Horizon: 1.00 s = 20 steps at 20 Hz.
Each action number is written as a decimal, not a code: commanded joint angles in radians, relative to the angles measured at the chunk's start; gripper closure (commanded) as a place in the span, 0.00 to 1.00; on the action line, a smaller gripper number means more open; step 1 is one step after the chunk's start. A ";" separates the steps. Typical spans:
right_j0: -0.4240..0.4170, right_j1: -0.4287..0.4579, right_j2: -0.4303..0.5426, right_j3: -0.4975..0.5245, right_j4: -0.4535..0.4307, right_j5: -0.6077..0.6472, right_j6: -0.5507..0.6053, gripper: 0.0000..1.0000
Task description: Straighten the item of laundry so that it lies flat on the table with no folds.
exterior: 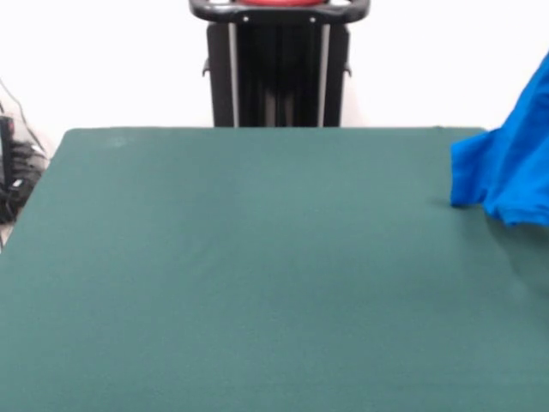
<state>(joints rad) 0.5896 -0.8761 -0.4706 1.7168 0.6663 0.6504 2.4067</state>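
Well, there is little of the robot to see from across the table: only the black pedestal (279,73) stands at the far side, with a sliver of red and a dark rim at the very top edge. The claw itself does not show anywhere, so I cannot tell how far it is open or whether it has hold of anything, and with no claw to measure from I can only place things against the pedestal and the picture's edges. The bright blue T-shirt (508,159) hangs at the right edge, partly cut off by it. It seems lifted rather than spread: a strip of blue runs up and out of sight toward the upper right, and the cloth widens downward into a bunched, draped mass with soft vertical folds. Its lower hem reaches the surface, or comes just short of it, near the far right corner of the table (249,275); whether it actually touches I cannot tell. What holds it up lies outside the frame. No print or lettering shows on the part that is visible. The table is covered in dark green cloth, which lies smooth across the wide stretch in front of the pedestal. At the left edge, beyond the table, a tangle of dark cables (15,176) sits against the pale wall.
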 commanded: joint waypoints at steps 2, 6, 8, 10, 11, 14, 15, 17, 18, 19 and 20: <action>0.047 0.080 0.029 0.013 -0.017 0.089 0.366 1.00; 0.058 0.091 0.031 0.001 -0.019 0.089 0.398 1.00; 0.073 0.101 0.010 -0.028 -0.041 0.117 0.423 1.00; 0.087 0.108 -0.026 -0.066 -0.084 0.165 0.427 1.00; 0.095 0.111 -0.044 -0.083 -0.102 0.189 0.431 1.00; 0.120 0.130 -0.113 -0.157 -0.179 0.282 0.420 1.00; 0.122 0.127 -0.100 -0.157 -0.171 0.284 0.434 1.00; 0.135 0.139 -0.083 -0.163 -0.157 0.275 0.472 1.00; 0.138 0.145 -0.077 -0.166 -0.155 0.273 0.481 1.00; 0.143 0.153 -0.079 -0.175 -0.157 0.274 0.492 1.00; 0.147 0.156 -0.078 -0.179 -0.159 0.274 0.497 1.00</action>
<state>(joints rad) 0.6991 -0.8046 -0.5641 1.5815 0.5258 0.8107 2.5689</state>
